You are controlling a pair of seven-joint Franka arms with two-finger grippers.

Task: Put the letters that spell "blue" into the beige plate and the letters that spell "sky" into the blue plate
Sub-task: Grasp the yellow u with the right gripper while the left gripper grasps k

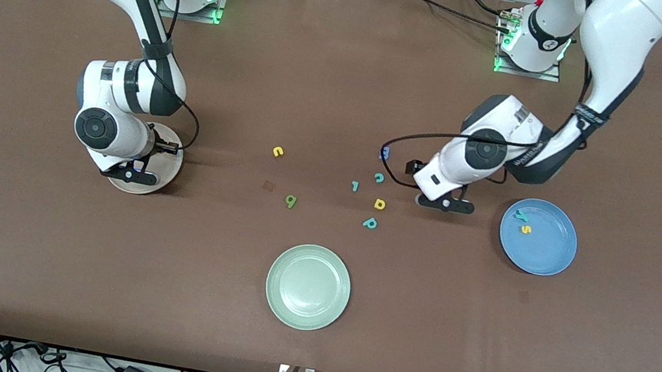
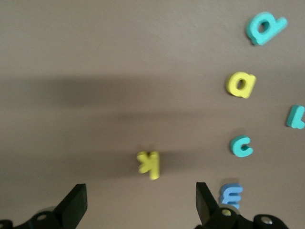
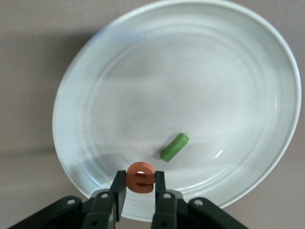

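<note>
Nearest the front camera sits a pale green plate [image 1: 308, 286]. Farther up, the blue plate [image 1: 538, 237] holds the teal y [image 1: 521, 215] and yellow s [image 1: 526, 229]. Left tool [image 2: 141, 202] is wide open over the yellow k [image 2: 149, 164] on the surface [image 1: 346, 83]. Right tool [image 3: 139, 191] grips the orange e [image 3: 140, 177] over the beige plate [image 3: 228, 71], where the green bar [image 3: 174, 147] lies.

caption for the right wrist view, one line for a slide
Right gripper holds the orange e over the beige plate, where the green l already lies.
</note>
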